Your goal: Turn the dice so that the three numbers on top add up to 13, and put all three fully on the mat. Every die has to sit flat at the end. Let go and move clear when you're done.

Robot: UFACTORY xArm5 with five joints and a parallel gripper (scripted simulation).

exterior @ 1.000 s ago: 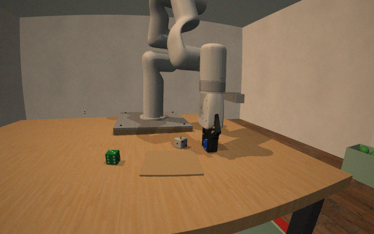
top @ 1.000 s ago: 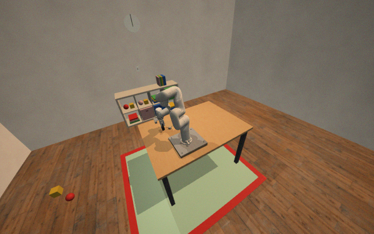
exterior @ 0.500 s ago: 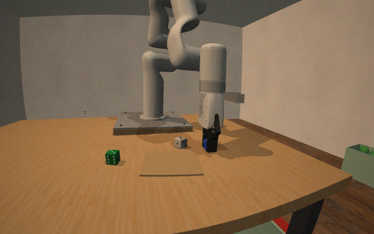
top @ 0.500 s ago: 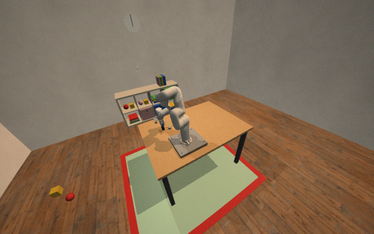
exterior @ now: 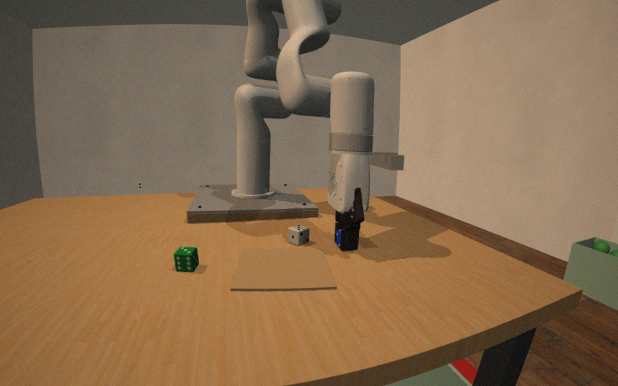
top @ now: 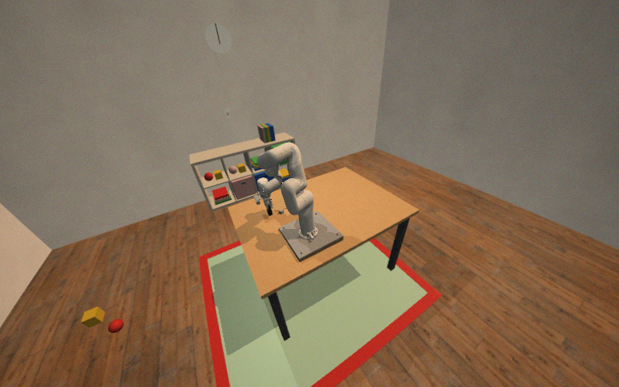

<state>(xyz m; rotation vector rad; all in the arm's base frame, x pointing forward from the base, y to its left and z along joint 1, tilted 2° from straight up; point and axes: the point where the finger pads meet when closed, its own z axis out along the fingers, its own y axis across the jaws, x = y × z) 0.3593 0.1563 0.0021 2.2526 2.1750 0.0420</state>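
In the exterior view a tan mat (exterior: 283,268) lies flat on the wooden table. A green die (exterior: 186,259) sits on the table left of the mat. A white die (exterior: 298,235) sits just behind the mat's far edge. My gripper (exterior: 348,236) points straight down right of the white die and is shut on a blue die (exterior: 339,236) at table level, off the mat. The dark fingers hide most of the blue die. In the top view the gripper (top: 268,209) is small and the dice are hard to make out.
The arm's grey base plate (exterior: 252,204) stands behind the dice. A green box with green balls (exterior: 609,273) stands off the table to the right. A shelf with toys (top: 241,172) stands behind the table. A yellow cube (top: 93,316) and a red ball (top: 115,325) lie on the floor.
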